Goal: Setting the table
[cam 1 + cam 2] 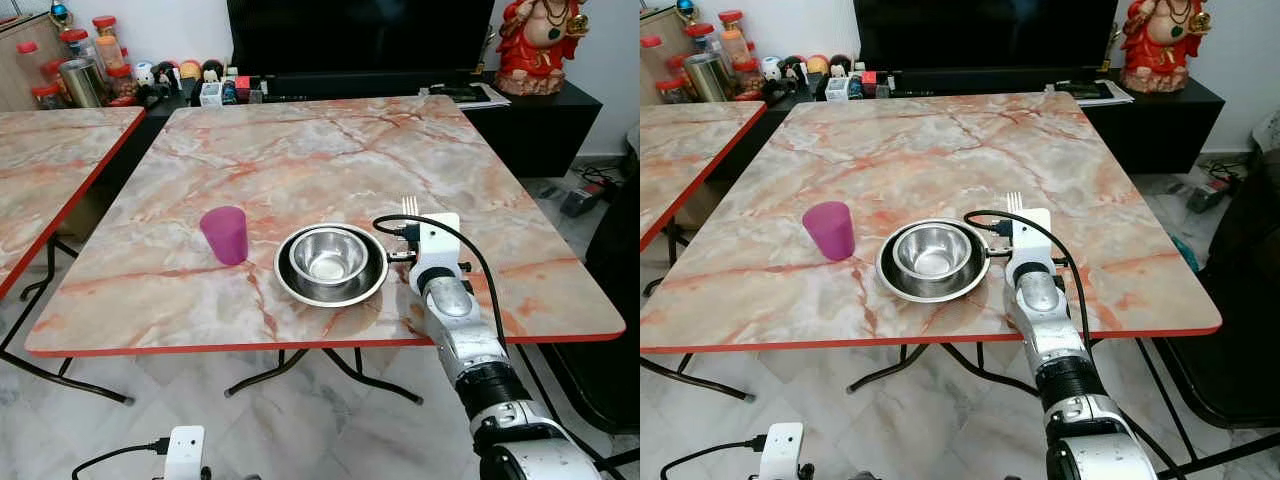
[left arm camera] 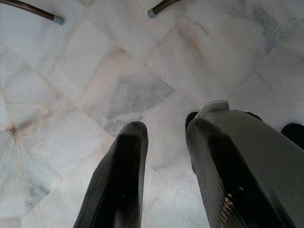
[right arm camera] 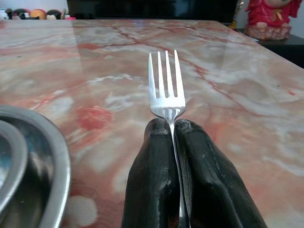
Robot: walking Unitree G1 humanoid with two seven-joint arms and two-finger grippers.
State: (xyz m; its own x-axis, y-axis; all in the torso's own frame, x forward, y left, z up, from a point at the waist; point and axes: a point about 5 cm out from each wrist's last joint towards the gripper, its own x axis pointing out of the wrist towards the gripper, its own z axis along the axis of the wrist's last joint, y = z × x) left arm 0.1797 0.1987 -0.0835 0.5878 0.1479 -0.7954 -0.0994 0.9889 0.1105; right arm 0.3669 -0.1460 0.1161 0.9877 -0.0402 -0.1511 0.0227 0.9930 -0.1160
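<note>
**Fork pinched tight beside the bowl**

The right end effector (image 3: 173, 130) is squeezed shut on the fork (image 3: 165, 85), holding its thin handle with the prongs sticking out. The fork looks light, hard and smooth, so it may slip or turn; holding it low on the handle seems best. It hangs over the table (image 1: 300, 150), just right of the steel bowl (image 1: 328, 258) on its plate (image 1: 290, 285). A purple cup (image 1: 225, 234) stands further left. The left end effector (image 2: 166, 175) hangs open above the floor (image 2: 95, 71).
</note>
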